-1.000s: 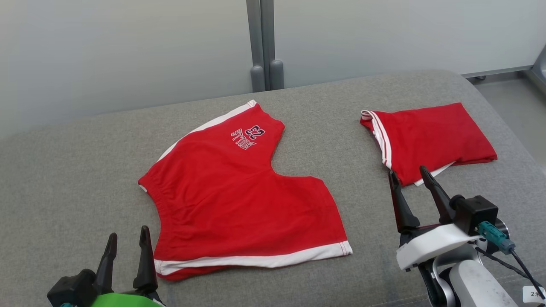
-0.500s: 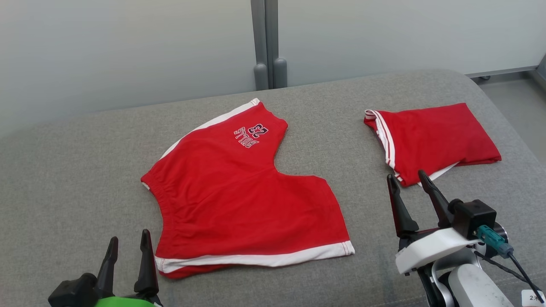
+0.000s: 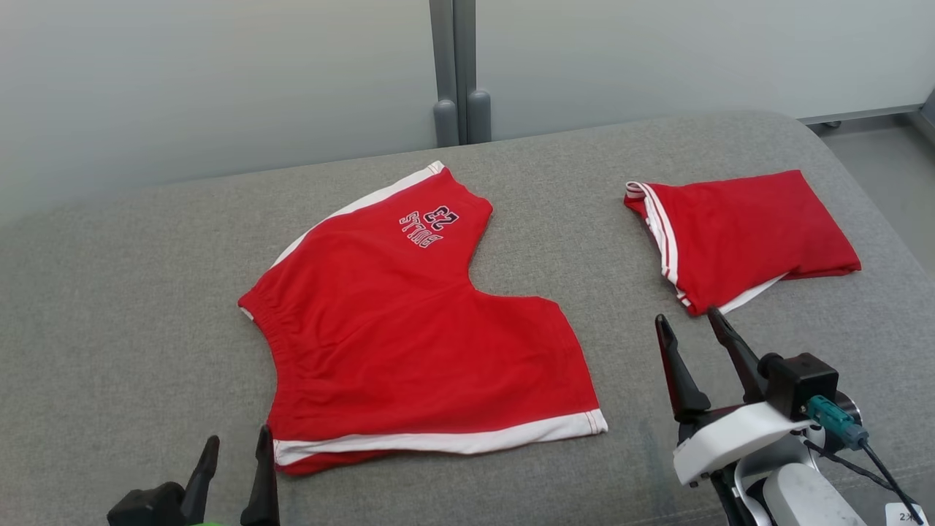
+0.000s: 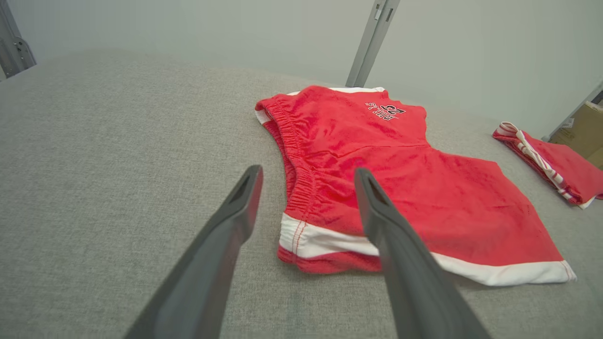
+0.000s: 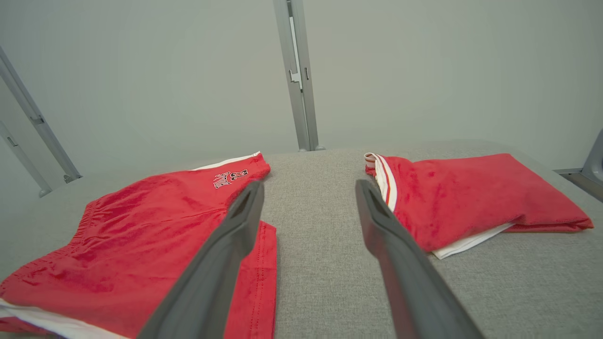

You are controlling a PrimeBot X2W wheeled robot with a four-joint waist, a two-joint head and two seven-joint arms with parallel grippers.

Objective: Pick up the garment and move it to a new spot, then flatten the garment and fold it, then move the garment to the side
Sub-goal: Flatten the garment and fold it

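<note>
A grey padded bench [image 3: 131,292] carries two red garments, seen from the head camera. A pair of red shorts [image 3: 416,343] with white trim lies spread flat at the centre, waistband toward the left, and dark "BULLS 23" lettering reads upside down on the far leg. A folded red garment [image 3: 738,234] with white stripes sits well apart at the far right. A grey post [image 3: 454,73] stands against the pale wall behind.

The left tool [image 3: 238,436] shows at the bottom left, fingers apart and empty, tips just beside the near white hem of the shorts. It sits lower in the picture than a second ago, and its green cover has almost left the frame. The right tool [image 3: 686,315] is at the lower right, fingers spread and empty. Its right tip now points just short of the folded garment's near corner, where a second ago it overlapped that corner. Both garments keep their shape and places; the small upward shift of the scene is the camera's.

In the left wrist view, the left tool [image 4: 307,172] frames the waistband end of the shorts [image 4: 400,174]. In the right wrist view, the right tool [image 5: 308,183] points at bare bench between the shorts [image 5: 155,221] and the folded garment [image 5: 466,197].
</note>
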